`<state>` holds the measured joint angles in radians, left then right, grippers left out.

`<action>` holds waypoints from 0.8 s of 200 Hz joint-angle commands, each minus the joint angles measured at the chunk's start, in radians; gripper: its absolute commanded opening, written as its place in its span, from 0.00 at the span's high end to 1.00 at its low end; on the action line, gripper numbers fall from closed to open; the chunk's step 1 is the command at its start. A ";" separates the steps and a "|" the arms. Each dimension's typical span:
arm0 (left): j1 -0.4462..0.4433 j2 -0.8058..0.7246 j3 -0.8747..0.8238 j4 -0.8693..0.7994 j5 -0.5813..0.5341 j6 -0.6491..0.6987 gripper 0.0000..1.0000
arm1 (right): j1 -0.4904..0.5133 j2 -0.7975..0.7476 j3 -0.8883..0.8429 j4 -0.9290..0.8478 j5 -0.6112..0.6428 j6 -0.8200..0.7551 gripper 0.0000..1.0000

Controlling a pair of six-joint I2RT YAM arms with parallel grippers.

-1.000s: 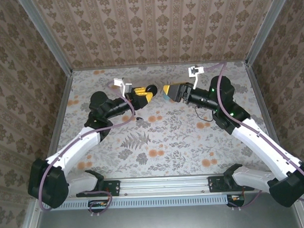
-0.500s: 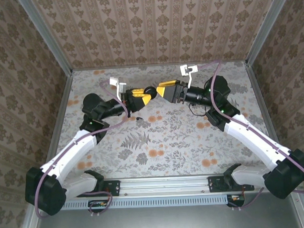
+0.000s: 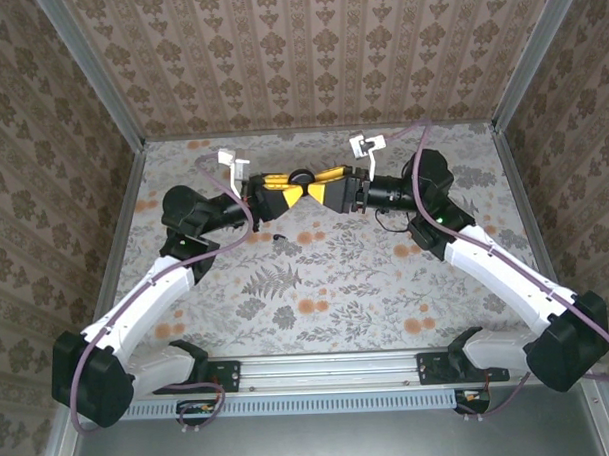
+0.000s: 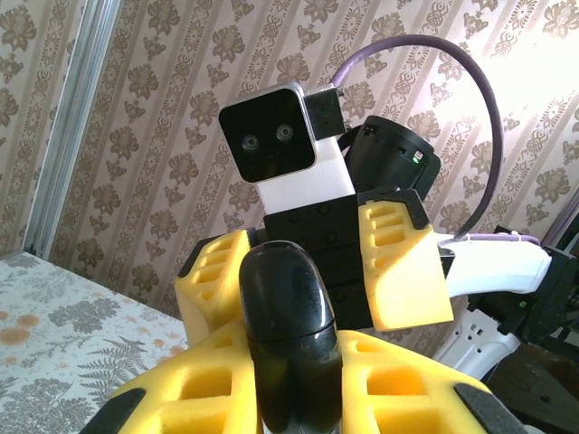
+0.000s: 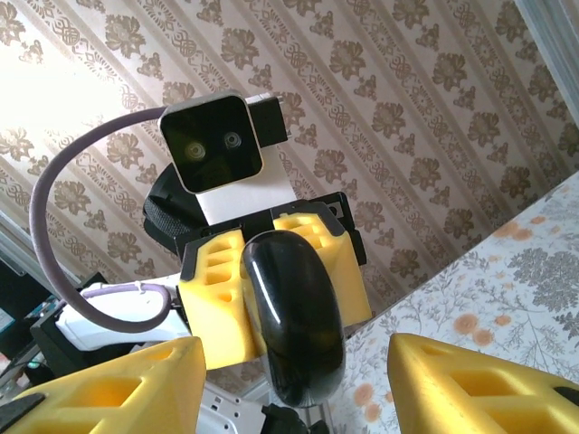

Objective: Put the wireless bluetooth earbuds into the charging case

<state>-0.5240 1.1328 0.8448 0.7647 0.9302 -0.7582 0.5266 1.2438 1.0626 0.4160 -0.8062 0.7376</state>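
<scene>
Gently now: the left gripper (image 3: 286,185) pinches the black disc (image 5: 294,316); the right gripper (image 3: 323,180), spread, flanks it. Centre the disc between its fingers before closing.

In my wrist views, bright light washes the brown patterned wall (image 4: 543,54) white; the shiny black round disc (image 4: 288,307) glints.

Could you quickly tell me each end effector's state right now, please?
Left end effector: closed on a glossy black rounded object.
Right end effector: open, straddling that object, apart from it.
</scene>
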 commanded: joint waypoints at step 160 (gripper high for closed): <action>0.021 -0.060 0.043 -0.371 0.068 0.224 0.38 | 0.004 0.012 0.145 -0.410 -0.060 -0.369 0.84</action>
<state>-0.5201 1.1213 0.8600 0.5499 0.9554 -0.6575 0.5247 1.2762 1.1587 0.1753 -0.8646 0.5354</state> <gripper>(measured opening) 0.597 0.204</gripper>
